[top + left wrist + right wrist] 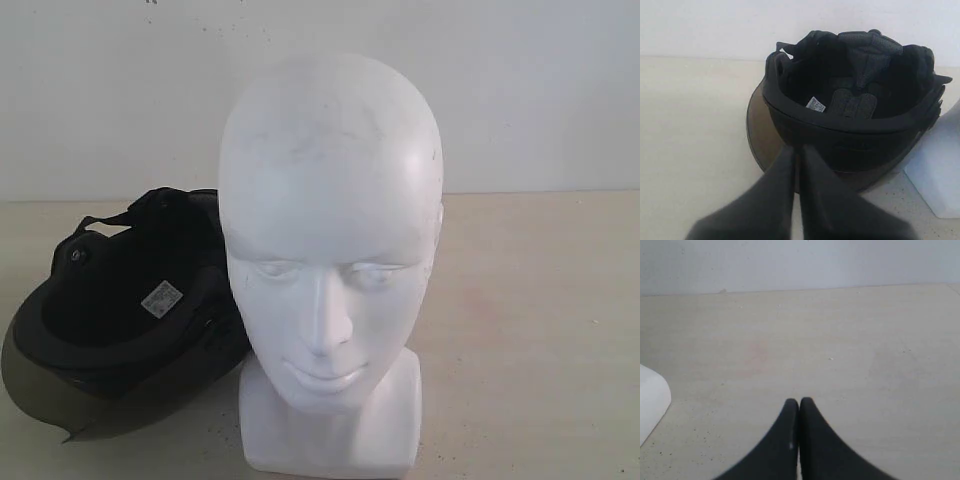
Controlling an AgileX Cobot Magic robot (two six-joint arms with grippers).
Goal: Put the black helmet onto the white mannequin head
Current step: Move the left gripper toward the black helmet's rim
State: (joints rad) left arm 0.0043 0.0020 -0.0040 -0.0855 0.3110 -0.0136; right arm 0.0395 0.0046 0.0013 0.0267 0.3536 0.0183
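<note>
The white mannequin head (330,260) stands upright on its blocky neck base in the middle of the exterior view, facing the camera. The black helmet (125,300) lies upside down on the table to its left, touching or nearly touching it, padded lining and white label up, tinted visor (50,395) toward the front. In the left wrist view the helmet (855,110) fills the centre, and my left gripper (797,149) is shut with its tips just short of the visor (760,135). My right gripper (799,402) is shut over bare table. Neither gripper shows in the exterior view.
A pale wooden table (540,330) runs back to a white wall (520,90). A corner of the mannequin's base (651,402) shows at the edge of the right wrist view, and another part (940,175) beside the helmet in the left wrist view.
</note>
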